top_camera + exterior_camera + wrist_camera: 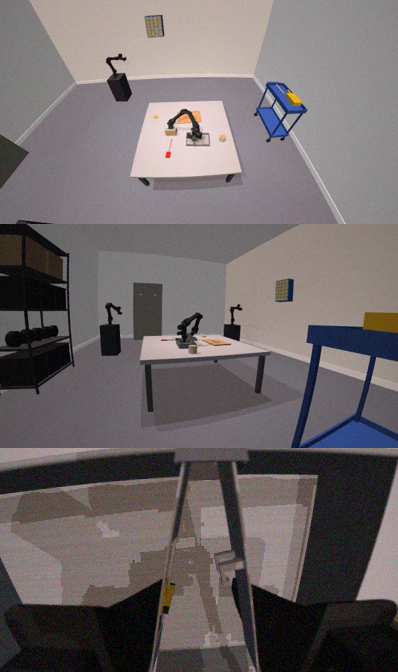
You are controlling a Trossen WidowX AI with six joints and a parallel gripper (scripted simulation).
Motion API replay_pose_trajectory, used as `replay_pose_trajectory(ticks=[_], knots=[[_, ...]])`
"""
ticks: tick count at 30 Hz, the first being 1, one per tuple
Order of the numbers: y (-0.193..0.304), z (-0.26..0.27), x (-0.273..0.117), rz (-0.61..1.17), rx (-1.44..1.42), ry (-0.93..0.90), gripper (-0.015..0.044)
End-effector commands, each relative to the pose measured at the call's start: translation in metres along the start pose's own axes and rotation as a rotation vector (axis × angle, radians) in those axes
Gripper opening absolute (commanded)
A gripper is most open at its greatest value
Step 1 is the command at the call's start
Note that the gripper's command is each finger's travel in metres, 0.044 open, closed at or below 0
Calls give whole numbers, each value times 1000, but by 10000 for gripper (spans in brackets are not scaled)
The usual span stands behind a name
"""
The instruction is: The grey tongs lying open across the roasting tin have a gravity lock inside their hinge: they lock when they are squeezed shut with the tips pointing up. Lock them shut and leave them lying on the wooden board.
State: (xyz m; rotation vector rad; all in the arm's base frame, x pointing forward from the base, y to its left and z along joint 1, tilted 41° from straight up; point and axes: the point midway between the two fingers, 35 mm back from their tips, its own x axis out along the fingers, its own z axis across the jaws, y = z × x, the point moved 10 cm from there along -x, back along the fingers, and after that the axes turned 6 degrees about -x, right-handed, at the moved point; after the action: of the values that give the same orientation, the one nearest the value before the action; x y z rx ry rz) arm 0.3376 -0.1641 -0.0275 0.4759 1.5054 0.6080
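The grey tongs [233,508] lie across the roasting tin [198,145] [188,346] [350,523], hinge at the top of the wrist view. Their two arms are still spread apart in a narrow V. My gripper [194,139] [184,340] [200,583] is down at the tin with one black finger against the outside of each tong arm, partly closed on them. A small yellow mark [169,595] shows on the left arm at the finger. The fingertips' lower ends are hidden. The wooden board [183,121] [225,343] lies behind the tin, with no tongs on it.
An orange-topped pot [222,138] [193,349] stands right of the tin. A tan block [170,132] sits by the arm's base. A red-headed spatula [168,154] lies front left and a small yellow disc [155,117] back left.
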Motion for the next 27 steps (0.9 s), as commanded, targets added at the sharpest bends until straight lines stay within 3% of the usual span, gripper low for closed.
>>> replay_pose_trajectory(ticks=[1, 27], knots=[[0, 0, 0, -1, 0, 0, 209], [0, 0, 0, -1, 0, 0, 35]])
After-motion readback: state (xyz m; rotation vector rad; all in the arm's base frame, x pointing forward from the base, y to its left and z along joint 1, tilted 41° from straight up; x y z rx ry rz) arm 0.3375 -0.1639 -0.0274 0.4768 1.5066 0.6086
